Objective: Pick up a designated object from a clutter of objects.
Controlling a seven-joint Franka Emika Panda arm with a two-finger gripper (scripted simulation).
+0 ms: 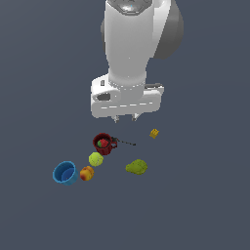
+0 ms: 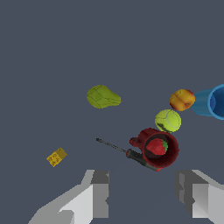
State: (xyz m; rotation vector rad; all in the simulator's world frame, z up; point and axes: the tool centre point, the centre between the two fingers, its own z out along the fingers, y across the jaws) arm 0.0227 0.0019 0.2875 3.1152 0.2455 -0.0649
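Observation:
The bright blue round cup (image 1: 65,173) stands upright at the exterior view's lower left, at the edge of the clutter; in the wrist view the blue cup (image 2: 213,102) is cut by the picture's border. My gripper (image 1: 125,117) hangs open well above the floor, over the dark red mug (image 1: 103,144), with nothing between its fingers (image 2: 98,192). It is apart from the cup, up and toward the exterior view's right of it. An orange-red fruit (image 1: 87,173) sits right beside the cup.
A yellow-green ball (image 1: 95,159) lies between mug and fruit. The red mug (image 2: 158,148) holds a strawberry, and a thin dark screwdriver (image 2: 120,149) lies against it. A green lumpy shape (image 1: 137,167) and a tiny yellow block (image 1: 154,133) lie toward the exterior view's right.

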